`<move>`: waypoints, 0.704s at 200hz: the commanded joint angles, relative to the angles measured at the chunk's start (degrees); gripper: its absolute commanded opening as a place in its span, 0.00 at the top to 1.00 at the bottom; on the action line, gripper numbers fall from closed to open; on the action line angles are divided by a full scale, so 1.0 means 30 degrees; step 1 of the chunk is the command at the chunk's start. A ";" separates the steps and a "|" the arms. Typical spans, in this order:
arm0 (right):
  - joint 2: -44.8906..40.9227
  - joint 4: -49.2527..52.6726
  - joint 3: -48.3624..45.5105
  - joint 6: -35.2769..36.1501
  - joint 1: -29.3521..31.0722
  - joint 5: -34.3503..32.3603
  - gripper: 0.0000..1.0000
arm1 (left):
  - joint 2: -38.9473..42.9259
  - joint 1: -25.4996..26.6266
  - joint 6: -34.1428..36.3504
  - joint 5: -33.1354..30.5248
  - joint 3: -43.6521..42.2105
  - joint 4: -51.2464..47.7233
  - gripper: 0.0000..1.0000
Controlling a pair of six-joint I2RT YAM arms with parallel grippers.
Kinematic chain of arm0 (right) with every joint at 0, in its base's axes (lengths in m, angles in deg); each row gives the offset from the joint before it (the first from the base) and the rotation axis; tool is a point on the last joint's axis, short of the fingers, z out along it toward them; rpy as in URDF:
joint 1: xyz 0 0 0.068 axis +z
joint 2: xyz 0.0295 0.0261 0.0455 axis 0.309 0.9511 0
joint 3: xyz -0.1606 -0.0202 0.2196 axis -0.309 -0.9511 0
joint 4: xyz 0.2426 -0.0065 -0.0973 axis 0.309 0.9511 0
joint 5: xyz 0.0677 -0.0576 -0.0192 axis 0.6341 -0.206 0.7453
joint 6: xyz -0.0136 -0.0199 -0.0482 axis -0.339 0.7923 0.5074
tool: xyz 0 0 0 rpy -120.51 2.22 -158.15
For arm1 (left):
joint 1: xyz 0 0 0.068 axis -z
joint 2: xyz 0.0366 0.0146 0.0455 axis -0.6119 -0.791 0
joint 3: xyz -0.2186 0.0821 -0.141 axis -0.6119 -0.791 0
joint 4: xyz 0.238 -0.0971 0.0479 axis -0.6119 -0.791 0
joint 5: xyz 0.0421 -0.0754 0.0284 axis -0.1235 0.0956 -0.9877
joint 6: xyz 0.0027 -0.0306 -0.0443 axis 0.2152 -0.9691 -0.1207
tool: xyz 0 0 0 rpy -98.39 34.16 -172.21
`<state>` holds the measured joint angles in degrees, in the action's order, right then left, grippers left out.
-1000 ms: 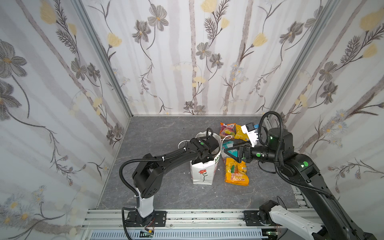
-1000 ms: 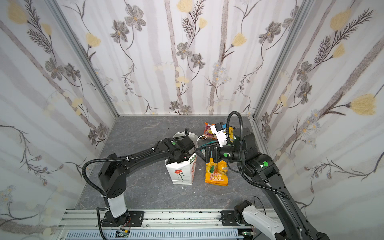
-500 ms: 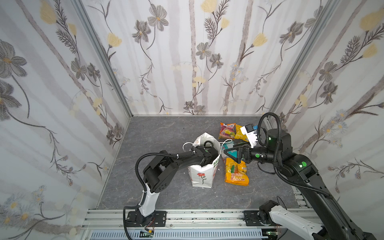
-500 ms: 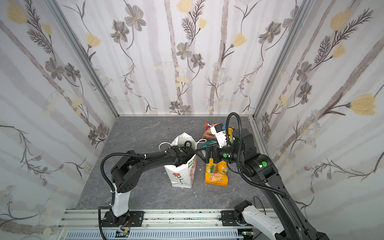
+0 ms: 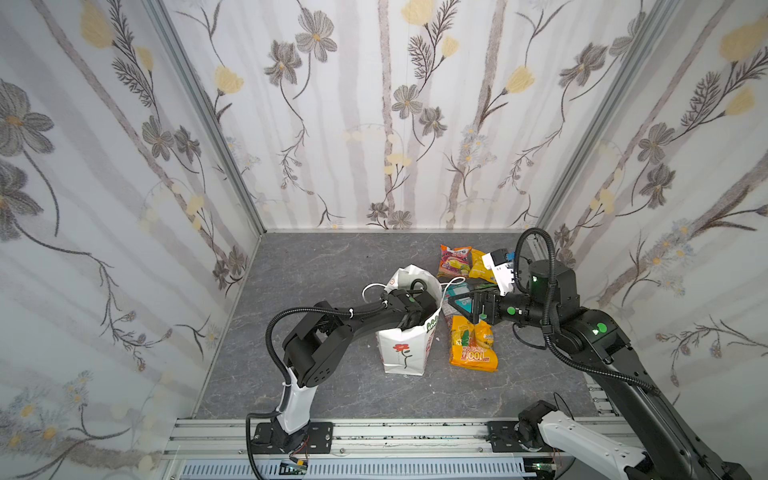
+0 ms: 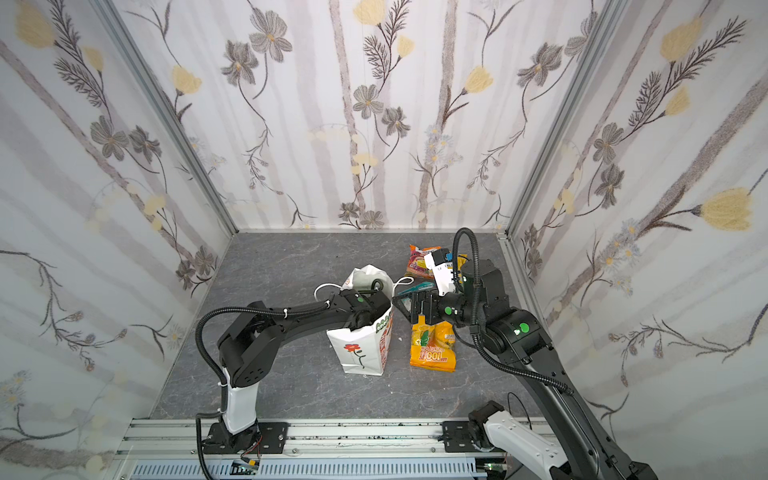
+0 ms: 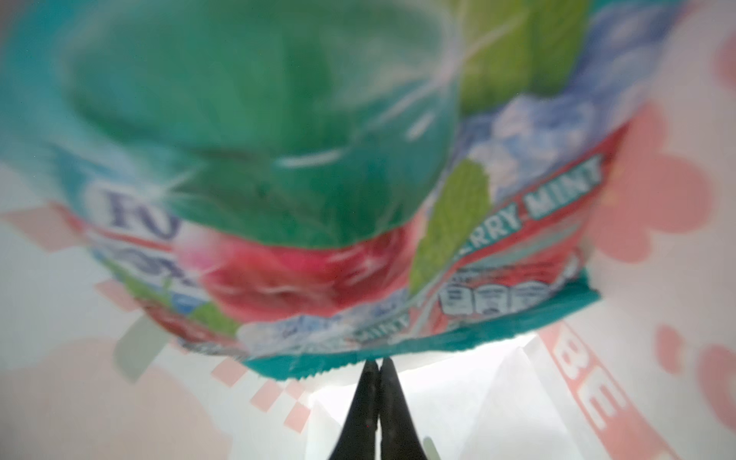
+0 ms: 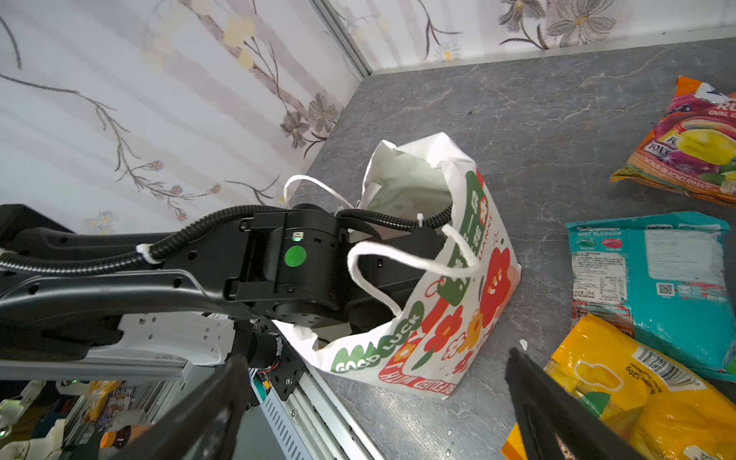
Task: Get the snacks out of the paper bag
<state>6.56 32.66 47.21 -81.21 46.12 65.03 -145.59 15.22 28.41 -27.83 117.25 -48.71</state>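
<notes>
Left wrist: closed gripper [image 7: 376, 364] touches mint packet [image 7: 318, 259].

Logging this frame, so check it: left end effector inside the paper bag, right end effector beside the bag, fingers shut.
One error: the right end effector is open, its fingers spread wide in the right wrist view. The rest stands: the left end effector is inside the paper bag, and the right one is beside it.
</notes>
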 commanded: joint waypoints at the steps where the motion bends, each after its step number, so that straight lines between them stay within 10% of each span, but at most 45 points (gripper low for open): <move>1: 0.0206 -0.1588 -0.0523 -0.1297 0.0002 -0.1015 0.01 | 0.0227 0.0009 -0.0093 -0.0516 0.0251 -0.0450 1.00; 85: 0.1184 -0.4307 -0.1907 -0.2760 0.0024 -0.0682 0.01 | 0.1355 0.0011 -0.0287 -0.2420 0.1972 -0.1836 1.00; 118: 0.1013 -0.4061 -0.1870 -0.2573 0.0031 -0.0647 0.01 | 0.1987 -0.0005 -0.0022 -0.0818 0.2768 -0.2410 0.56; 141: 0.0804 -0.3958 -0.1785 -0.2571 0.0031 -0.0508 0.01 | 0.2470 0.0178 0.0224 0.0727 0.3013 -0.3429 0.47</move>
<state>9.44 22.52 41.59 -88.95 46.16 63.06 -139.86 15.38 28.50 -30.83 125.62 -54.68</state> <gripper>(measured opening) 0.994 0.512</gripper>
